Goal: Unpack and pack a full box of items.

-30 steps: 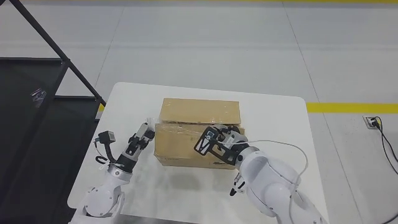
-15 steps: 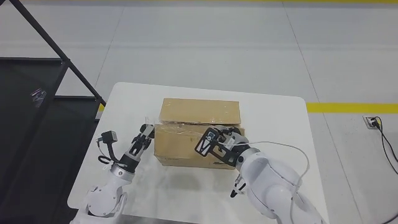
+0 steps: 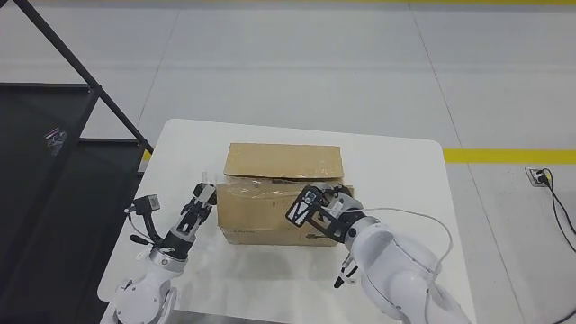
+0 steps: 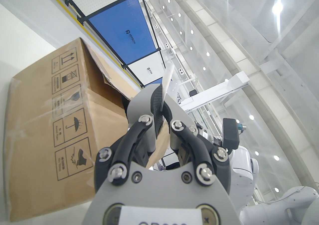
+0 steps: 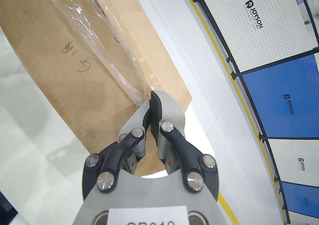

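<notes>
While my right gripper [image 5: 153, 105] pinches tape [image 5: 104, 34] at its tips | left gripper [image 4: 160, 106] nips a strip [image 4: 168, 76] | risk: tape tears, box [image 3: 265, 216] slides.

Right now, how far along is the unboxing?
Early. Done: clear tape partly peeled off the box top. In hand: the right hand pinches the tape's loose end; the left hand pinches a thin pale strip. Left: flaps are only parted, so full opening, unpacking and repacking all remain.

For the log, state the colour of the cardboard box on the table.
Brown cardboard box, black handling symbols printed on one end; shows best in left wrist view.
</notes>
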